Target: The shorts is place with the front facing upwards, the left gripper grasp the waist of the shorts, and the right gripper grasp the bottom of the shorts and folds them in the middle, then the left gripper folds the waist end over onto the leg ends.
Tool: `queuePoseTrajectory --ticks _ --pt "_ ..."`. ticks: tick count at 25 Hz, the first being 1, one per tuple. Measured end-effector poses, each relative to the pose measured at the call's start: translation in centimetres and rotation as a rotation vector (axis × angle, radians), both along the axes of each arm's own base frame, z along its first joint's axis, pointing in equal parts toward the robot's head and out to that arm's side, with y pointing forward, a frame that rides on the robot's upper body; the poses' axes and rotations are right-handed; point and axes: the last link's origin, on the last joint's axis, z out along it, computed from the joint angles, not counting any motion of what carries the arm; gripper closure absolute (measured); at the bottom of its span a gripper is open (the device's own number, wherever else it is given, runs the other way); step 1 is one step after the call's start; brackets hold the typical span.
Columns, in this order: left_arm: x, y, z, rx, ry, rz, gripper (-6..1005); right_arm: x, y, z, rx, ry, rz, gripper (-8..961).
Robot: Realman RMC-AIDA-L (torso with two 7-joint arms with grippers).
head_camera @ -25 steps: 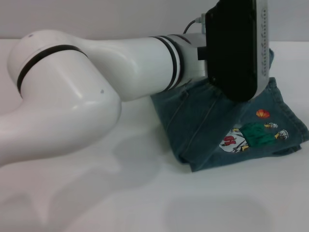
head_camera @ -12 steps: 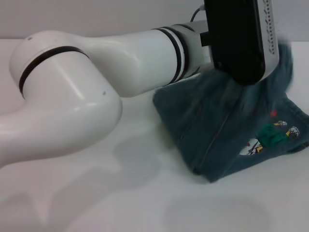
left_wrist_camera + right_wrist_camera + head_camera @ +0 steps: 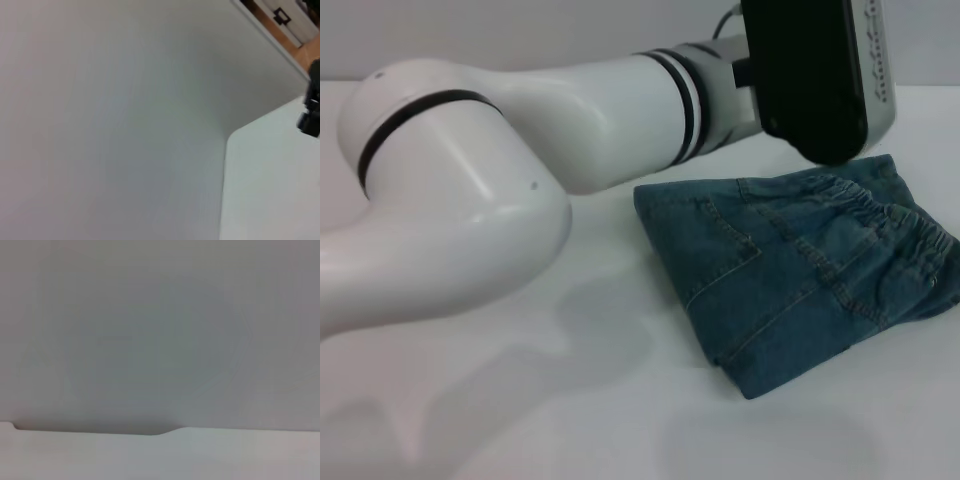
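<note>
The blue-green denim shorts [image 3: 790, 290] lie folded flat on the white table [image 3: 620, 420], right of centre in the head view. The ruched elastic waist [image 3: 880, 215] lies on top at the right end of the stack. The leg ends are hidden under that top layer. My left arm reaches across from the left. The boxy black body of the left gripper [image 3: 815, 75] hangs above the far edge of the shorts and is apart from the cloth. The right gripper is out of view.
A grey wall stands behind the table. The left wrist view shows that wall, a table corner [image 3: 270, 165] and a small dark part [image 3: 311, 107] at the picture's edge. The right wrist view shows only the wall and the table's edge [image 3: 150, 432].
The raised half of the shorts, with the cartoon print showing, has dropped flat onto the lower half, so the print is hidden and the waistband lies on top. The left gripper has risen slightly.
</note>
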Motion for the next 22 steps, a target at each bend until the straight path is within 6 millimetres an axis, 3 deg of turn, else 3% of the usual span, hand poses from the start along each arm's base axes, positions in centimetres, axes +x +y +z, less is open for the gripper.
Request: queuePoseTrajectory --ticks 4,9,14,22 --pt "0.0 1.2 1.5 0.026 -0.115 0.071 272 -0.5 0.2 0.1 0.002 0.013 0.016 861" --pt "-1.0 3.5 5.2 0.069 -0.391 0.241 185 -1.9 0.7 1.6 0.087 0.076 0.084 861" --pt "-4.0 4.4 8.5 0.118 -0.664 0.36 168 -2.4 0.5 3.0 0.236 0.067 0.195 861" --pt "-10.6 2.2 11.0 0.275 -0.986 0.456 167 1.9 -2.3 3.6 0.594 0.019 0.223 861"
